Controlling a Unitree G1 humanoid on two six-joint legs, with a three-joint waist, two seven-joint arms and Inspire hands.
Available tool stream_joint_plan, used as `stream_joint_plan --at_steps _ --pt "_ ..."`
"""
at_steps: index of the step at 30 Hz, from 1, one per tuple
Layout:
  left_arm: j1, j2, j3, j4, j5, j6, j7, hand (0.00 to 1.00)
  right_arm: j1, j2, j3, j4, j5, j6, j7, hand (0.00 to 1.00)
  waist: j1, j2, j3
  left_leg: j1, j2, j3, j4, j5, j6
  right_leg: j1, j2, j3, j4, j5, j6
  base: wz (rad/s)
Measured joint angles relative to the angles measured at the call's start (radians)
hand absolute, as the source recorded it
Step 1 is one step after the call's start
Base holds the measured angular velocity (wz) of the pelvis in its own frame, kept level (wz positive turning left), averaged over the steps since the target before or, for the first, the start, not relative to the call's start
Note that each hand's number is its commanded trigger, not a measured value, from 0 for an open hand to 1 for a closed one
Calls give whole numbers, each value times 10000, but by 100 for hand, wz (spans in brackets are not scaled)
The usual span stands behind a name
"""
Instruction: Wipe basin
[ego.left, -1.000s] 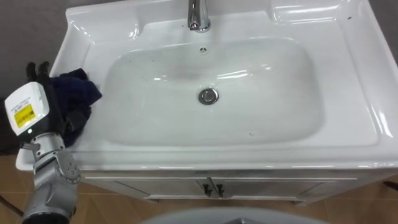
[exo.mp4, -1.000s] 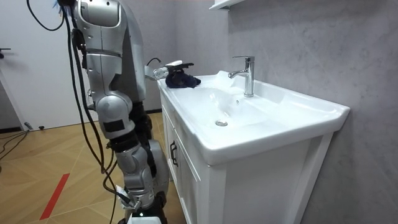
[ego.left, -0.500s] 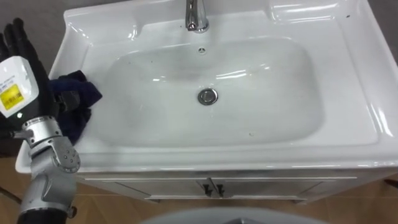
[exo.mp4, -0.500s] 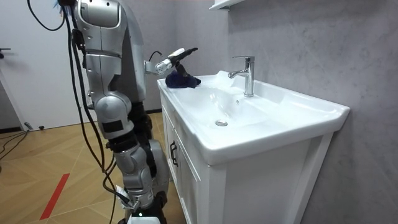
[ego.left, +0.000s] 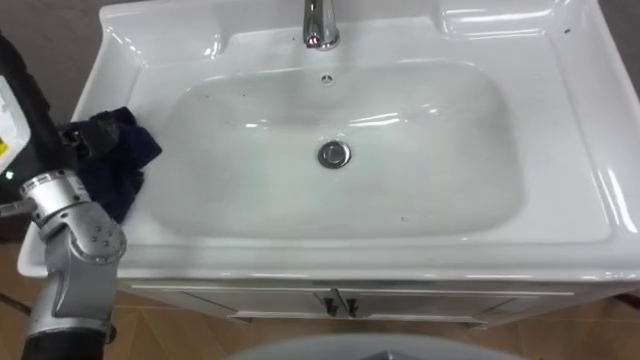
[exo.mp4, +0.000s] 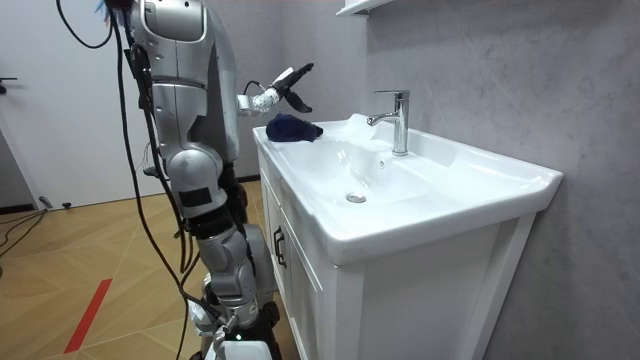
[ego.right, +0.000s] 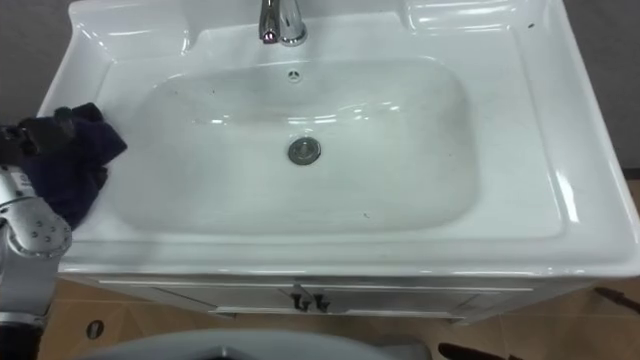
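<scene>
**Desk:** Where's the cloth?

**Me:** I see the cloth (ego.left: 112, 165) lying bunched on the left rim of the basin (ego.left: 575, 110), dark blue, its inner edge just at the lip of the bowl. It's not in the bowl itself.

**Desk:** And the left hand?

**Me:** My left hand (exo.mp4: 290, 84) hovers above the cloth and a little outside the rim. The fingers are stretched out straight, pointing up and toward the wall, with the thumb hanging down. It's holding nothing. From the head camera I can't tell whether the thumb touches the cloth; the room view shows a gap.

**Desk:** The bowl?

**Me:** It's white, with the drain (ego.left: 334, 154) in the middle and the tap (ego.left: 319, 25) behind it. I'm standing in front of the basin, about at its middle, upright.
</scene>
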Motion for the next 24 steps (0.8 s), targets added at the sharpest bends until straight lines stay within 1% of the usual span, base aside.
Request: stream_joint_plan --at_steps 2,3,5,6,7,8,9,10,11,12,13,14,15,16,17,18,19,20,21,22,23,24 --pt "-5 1 382 -204 -374 -100 122 0 15 0 -28 -108 -14 -68 0 0 5 1 7 -1 2 -3 -5 -1 0 19 -5 -31 0 3 0 2" --pt "-7 1 637 -302 -784 -251 290 0 45 1 -46 -259 29 -85 -16 0 45 18 6 7 3 -16 -24 -1 0 63 -5 -25 10 5 0 0" --pt "-6 -15 1031 -779 -1602 -423 642 0 71 15 -47 -257 155 -103 -24 0 279 41 -3 -5 -3 -89 -35 -1 0 63 -4 -16 10 6 0 -3" --pt "-5 -15 1169 -944 -1714 -482 722 0 119 23 -47 -259 148 -105 -26 0 324 56 -13 -6 -10 -172 -31 -1 1 66 -6 -32 10 7 2 7" --pt "-5 -16 1481 -1211 -1868 -629 954 0 216 28 -53 -308 119 -107 -41 0 436 42 -5 5 -21 -259 -32 -1 1 61 -11 -36 11 11 9 9" --pt "5 -15 1818 -1433 -1872 -756 1219 0 326 27 -55 -324 46 -153 -101 0 601 50 0 13 -25 -260 -31 -1 0 30 -11 -31 2 19 21 8" --pt "18 -17 2009 -1506 -1877 -836 1360 0 361 26 -55 -323 -19 -160 -151 0 665 43 6 19 -29 -263 -29 -1 0 18 -13 -33 0 19 22 0" --pt "21 -12 2343 -1516 -1947 -953 1633 0 431 6 -63 -324 -190 -174 -223 0 810 43 13 22 -42 -268 -25 -1 0 15 -23 -29 1 19 23 0" --pt "35 -8 2731 -1500 -2199 -992 1788 0 441 -23 -98 -310 -253 -171 -262 0 960 92 14 7 -56 -275 -5 -1 1 -8 -32 -9 2 14 27 -3" --pt "43 -3 2925 -1458 -2294 -990 1862 0 457 -42 -100 -308 -273 -168 -261 0 1042 121 14 4 -59 -274 0 -1 0 -21 -33 18 1 12 30 -8" --pt "184 2 3351 -1322 -2363 -1008 1986 0 472 -65 -193 -313 -346 -165 -239 0 1148 169 16 5 -62 -263 1 -1 1 -50 -37 55 -22 -3 42 -5" --pt "460 10 3800 -1041 -2472 -1067 2049 0 435 -68 -392 -392 -439 -160 -204 0 1180 231 -22 -12 -83 -307 1 0 1 -53 -65 -39 -16 -30 61 0" --pt "607 9 3977 -899 -2536 -1066 2067 0 455 -77 -450 -396 -483 -161 -200 0 1179 249 -36 -19 -97 -352 6 0 1 -49 -76 -49 -14 -35 69 14" --pt "826 9 4225 -600 -2753 -1058 2103 0 511 -81 -487 -394 -591 -161 -178 0 1213 256 -42 -25 -123 -491 10 1 2 -30 -86 -79 -7 -42 81 17" --pt "920 9 4327 -429 -2853 -1057 2127 0 537 -83 -486 -394 -621 -160 -145 0 1276 256 -47 -29 -133 -508 8 1 2 -28 -87 -96 -1 -44 84 15" --pt "1108 39 4379 65 -2992 -1068 2176 0 565 -111 -459 -362 -626 -163 -97 0 1409 254 -51 -29 -144 -548 10 1 2 -26 -98 -100 2 -42 89 11" --pt "1348 40 4365 722 -3195 -1053 2142 0 600 -149 -453 -317 -641 -152 -65 0 1446 263 -57 -48 -167 -637 21 1 2 -16 -113 -125 4 -49 116 12" --pt "1495 21 4349 1024 -3392 -1043 2125 0 592 -152 -455 -342 -672 -150 -25 0 1467 260 -58 -56 -174 -679 24 1 2 -11 -118 -145 7 -56 128 15" --pt "1746 -41 4344 1618 -3769 -1012 2073 0 597 -138 -439 -405 -852 -128 34 0 1549 215 -80 -70 -186 -743 28 1 2 -9 -134 -204 15 -62 137 11" --pt "1899 -119 4343 2287 -3867 -965 2058 0 587 -132 -387 -467 -1097 -67 135 0 1632 143 -110 -94 -196 -763 48 1 2 -4 -163 -295 12 -68 145 11" --pt "1983 -163 4336 2588 -3996 -919 2026 0 596 -137 -379 -470 -1249 -54 196 0 1622 103 -115 -98 -204 -784 48 1 2 1 -169 -314 11 -73 148 14" --pt "2215 -295 4301 3164 -4314 -863 1889 0 569 -167 -379 -498 -1535 -48 334 0 1635 21 -114 -108 -217 -815 34 1 2 13 -180 -364 12 -85 164 18"
